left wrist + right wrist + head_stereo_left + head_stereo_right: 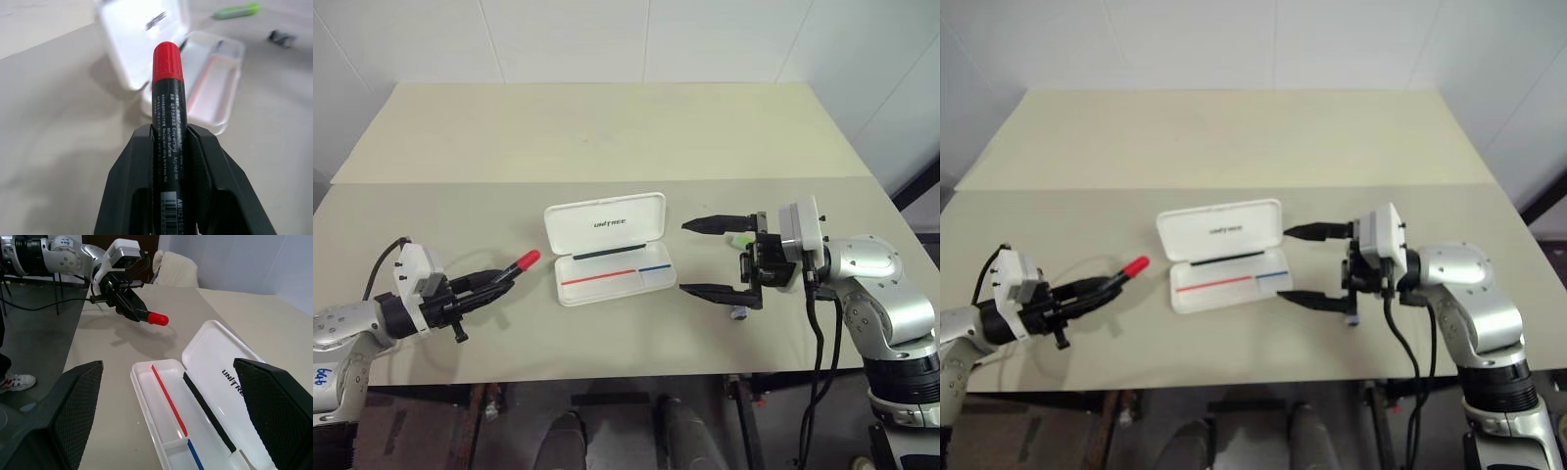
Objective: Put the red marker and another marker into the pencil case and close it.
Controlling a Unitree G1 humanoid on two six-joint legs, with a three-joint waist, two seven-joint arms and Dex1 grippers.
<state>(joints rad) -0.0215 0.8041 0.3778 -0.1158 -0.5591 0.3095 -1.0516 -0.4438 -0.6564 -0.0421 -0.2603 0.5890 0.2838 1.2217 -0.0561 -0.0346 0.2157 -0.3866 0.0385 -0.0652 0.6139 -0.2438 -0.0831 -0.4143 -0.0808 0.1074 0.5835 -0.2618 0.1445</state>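
Red marker (167,98) clamped between left jaws, cap protruding.

The right tool (709,258) hides most of the yellow-green highlighter (741,239).

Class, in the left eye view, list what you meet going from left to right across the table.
left gripper holding the red marker → open pencil case → right gripper, its jaws wide apart
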